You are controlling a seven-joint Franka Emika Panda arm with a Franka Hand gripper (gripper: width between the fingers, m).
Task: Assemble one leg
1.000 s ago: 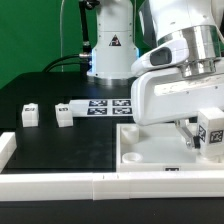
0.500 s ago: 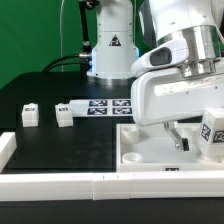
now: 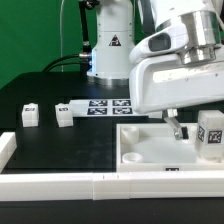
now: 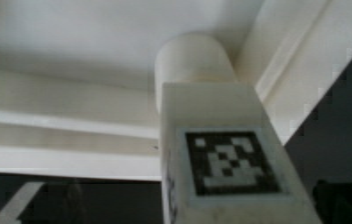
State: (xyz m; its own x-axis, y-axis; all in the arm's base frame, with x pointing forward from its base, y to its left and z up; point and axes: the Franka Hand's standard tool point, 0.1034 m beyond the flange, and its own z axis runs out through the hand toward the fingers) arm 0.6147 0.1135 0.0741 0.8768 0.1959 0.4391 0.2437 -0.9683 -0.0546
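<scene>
One white leg (image 3: 211,136) with a black-and-white tag stands upright on the white tray (image 3: 148,152), near the exterior view's right edge. My gripper (image 3: 197,126) hangs just above and around it, open; one dark finger (image 3: 176,130) shows apart from the leg's left side. In the wrist view the leg (image 4: 223,150) runs between the jaws of the gripper (image 4: 191,208), its rounded end against the tray (image 4: 66,60), and the dark fingers (image 4: 13,205) stay clear of it. Two more legs (image 3: 30,114) (image 3: 64,115) lie on the black table at the left.
The marker board (image 3: 105,105) lies flat on the table behind the tray. A white rim (image 3: 60,184) runs along the table's front edge. The arm's base (image 3: 110,50) stands at the back, against a green backdrop.
The jaws opened and let go of the leg, which stays standing on the tray. The gripper has risen a little.
</scene>
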